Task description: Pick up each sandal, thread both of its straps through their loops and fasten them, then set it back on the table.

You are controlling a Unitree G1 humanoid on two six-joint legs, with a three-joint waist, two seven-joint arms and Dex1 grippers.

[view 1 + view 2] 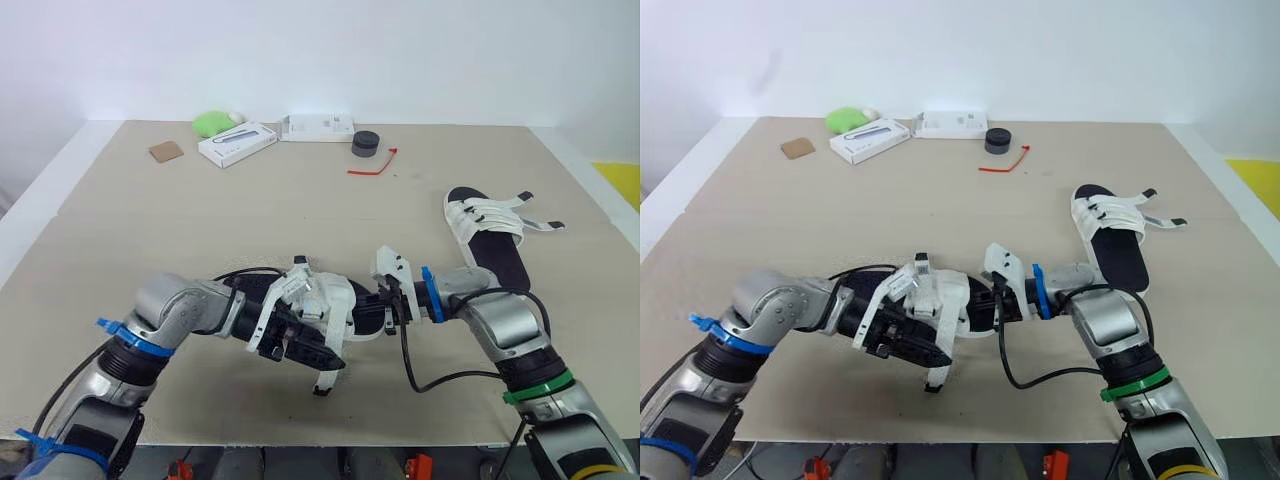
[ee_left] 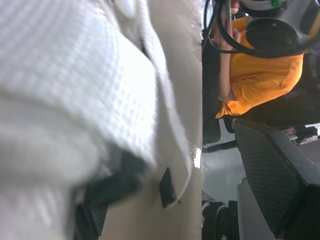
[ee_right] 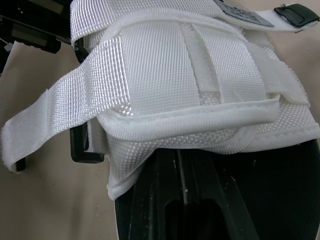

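Note:
One sandal [image 1: 330,297], black-soled with white straps, is held by my right gripper at the table's front middle. My left gripper [image 1: 300,345] reaches for it from the left, its black fingers still part open. My right gripper [image 1: 388,312] holds the sandal's right end. In the right wrist view a loose white strap [image 3: 55,120] sticks out past a black loop [image 3: 80,150], and another strap lies folded flat across the top. A strap end [image 1: 322,385] hangs below the sandal. The second sandal [image 1: 487,235] lies on the table at the right with its straps spread open.
Along the table's far edge lie a brown square [image 1: 166,151], a green object [image 1: 213,122], two white boxes [image 1: 237,143] [image 1: 318,127], a black round thing [image 1: 366,144] and a red tie [image 1: 373,166]. A person in an orange shirt [image 2: 250,75] sits beyond the table edge.

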